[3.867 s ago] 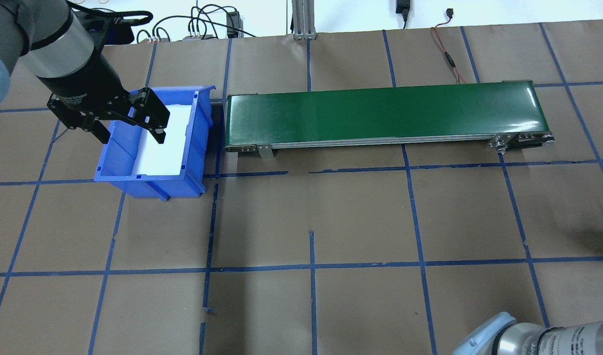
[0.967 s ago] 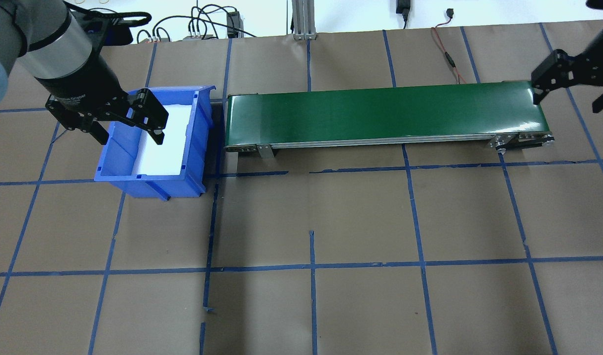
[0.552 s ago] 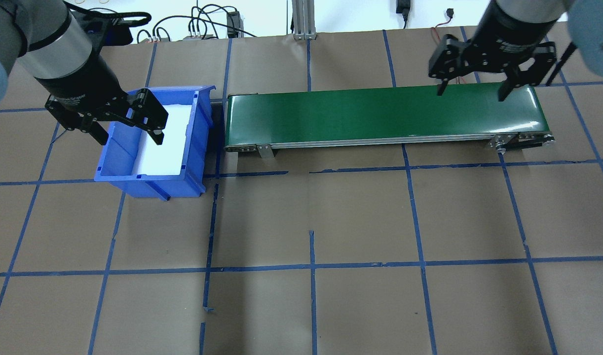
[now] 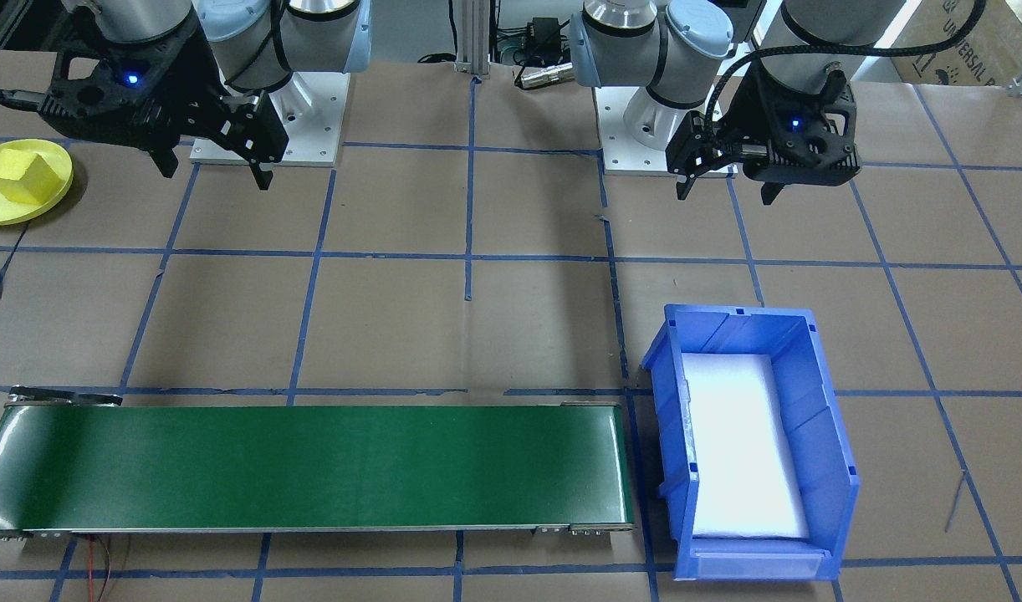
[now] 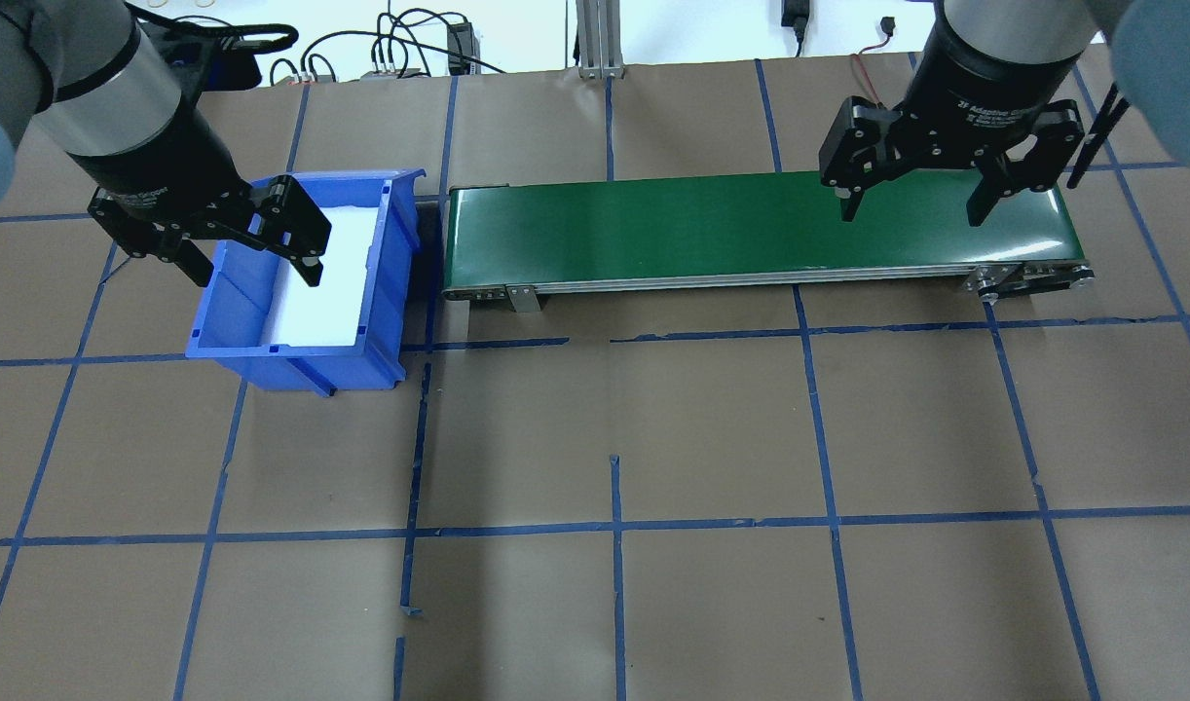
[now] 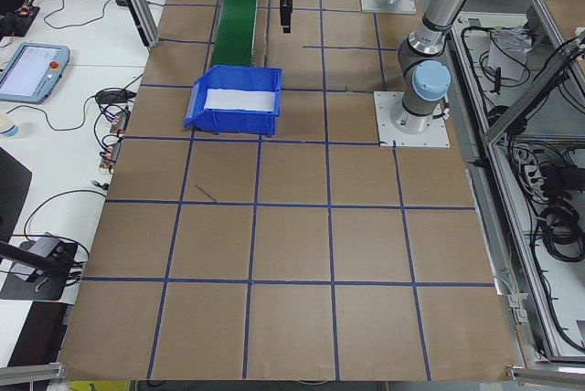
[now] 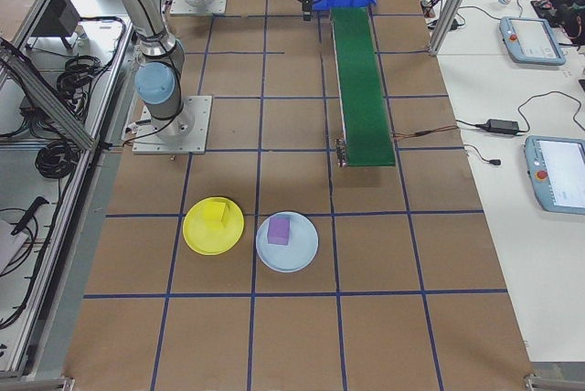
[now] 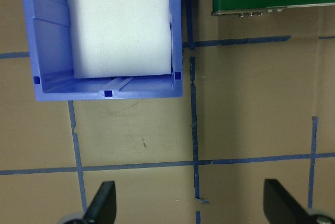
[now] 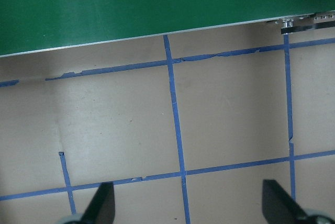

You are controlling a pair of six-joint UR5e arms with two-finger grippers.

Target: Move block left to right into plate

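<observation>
Conveyor belt (image 5: 761, 229) is my landmark: the blue bin (image 5: 308, 282) sits just off its left end under my open, empty left gripper (image 5: 254, 255), my right gripper (image 5: 911, 200), jaws apart, hovers beside its right end, and the yellow block (image 7: 215, 213) lies on the yellow plate (image 7: 196, 237) beyond.

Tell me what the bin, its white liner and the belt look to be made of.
Bin: looks like rigid moulded plastic, glossy blue, with ribbed walls. Liner: probably foam or a soft pad; matte white, flat, no visible texture, so uncertain. Belt: seemingly smooth rubber or PVC; the green surface shows glare, set in a metal-looking frame.
</observation>
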